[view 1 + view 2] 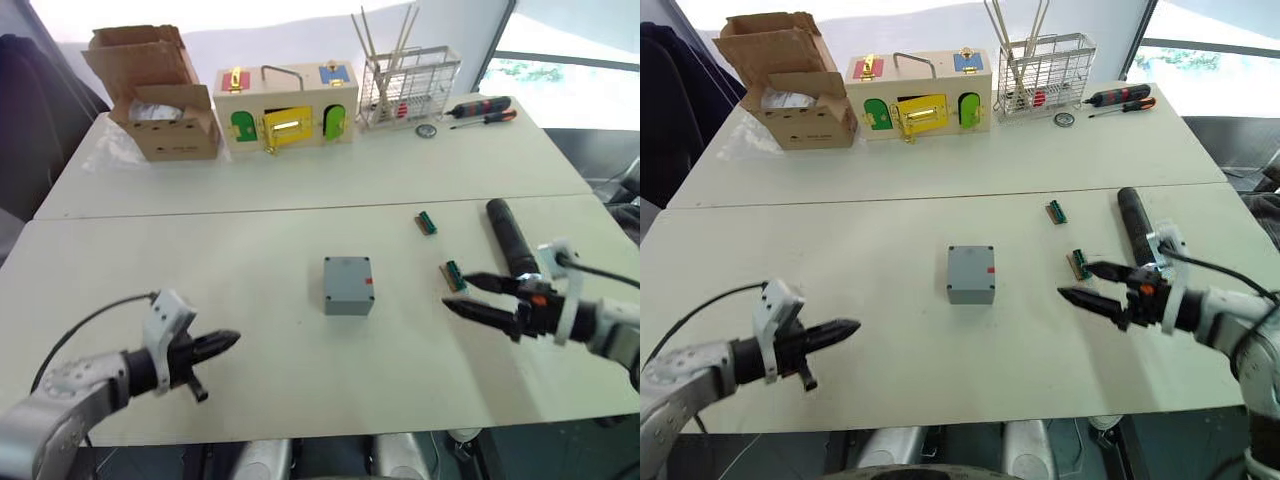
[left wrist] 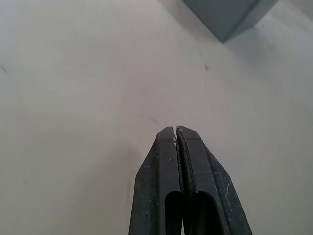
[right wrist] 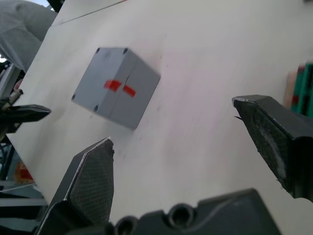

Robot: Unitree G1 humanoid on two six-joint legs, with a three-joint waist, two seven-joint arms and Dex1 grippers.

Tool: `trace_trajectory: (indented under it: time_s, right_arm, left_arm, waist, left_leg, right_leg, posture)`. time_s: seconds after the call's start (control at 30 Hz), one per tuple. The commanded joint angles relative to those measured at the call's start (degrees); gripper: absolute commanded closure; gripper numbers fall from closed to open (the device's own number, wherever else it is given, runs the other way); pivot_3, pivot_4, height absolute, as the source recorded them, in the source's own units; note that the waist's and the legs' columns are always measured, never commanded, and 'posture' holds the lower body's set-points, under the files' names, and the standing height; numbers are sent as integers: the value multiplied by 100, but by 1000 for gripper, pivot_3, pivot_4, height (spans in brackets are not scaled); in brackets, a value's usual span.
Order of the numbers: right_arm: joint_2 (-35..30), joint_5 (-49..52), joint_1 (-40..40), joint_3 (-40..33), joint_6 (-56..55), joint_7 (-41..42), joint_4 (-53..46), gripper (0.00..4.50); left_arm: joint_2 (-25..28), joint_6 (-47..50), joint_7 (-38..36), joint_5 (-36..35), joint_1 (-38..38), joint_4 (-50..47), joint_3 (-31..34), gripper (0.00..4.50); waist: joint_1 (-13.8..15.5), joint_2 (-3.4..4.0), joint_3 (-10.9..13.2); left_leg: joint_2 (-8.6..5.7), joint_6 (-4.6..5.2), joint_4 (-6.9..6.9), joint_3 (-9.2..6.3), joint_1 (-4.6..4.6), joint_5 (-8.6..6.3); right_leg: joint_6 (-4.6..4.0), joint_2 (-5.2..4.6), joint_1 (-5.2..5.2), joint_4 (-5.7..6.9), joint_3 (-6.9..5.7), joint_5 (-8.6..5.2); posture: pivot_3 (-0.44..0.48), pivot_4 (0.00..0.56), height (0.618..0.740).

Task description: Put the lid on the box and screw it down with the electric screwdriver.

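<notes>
Box (image 1: 348,285) lidded, mid-frame on table (image 1: 250,240).
Right tool (image 1: 458,296) wide apart, empty, right of box; left tool (image 1: 228,342) pressed together, empty, lower left.

Left gripper (image 1: 228,342) low, fingers pressed together, pointing inward. Right gripper (image 1: 460,294) level, fingers spread wide, pointing toward left one.
</notes>
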Motion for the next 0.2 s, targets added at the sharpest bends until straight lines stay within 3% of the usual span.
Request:
trace_trajectory:
  time_s: [0.03,0.2]
  right_arm:
    - [86,337,502,-44,12,-34,-523,16]
    - [94,268,937,316,-275,-62,-634,16]
  left_arm:
    - [-150,-177,65,-111,212,-263,30,4500]
    - [-501,-25,438,-464,149,-295,232,4500]
  waist:
    - [-5,-1,-2]
    - [-3,1,-6]
  left_leg:
    - [1,1,-1,0,2,-1]
    - [2,0,-2,2,0,0]
  right_leg:
    - [1,0,0,1,-1,0]
    - [3,0,-6,2,0,1]
  posture:
    - [0,150,734]
    - [0,150,734]
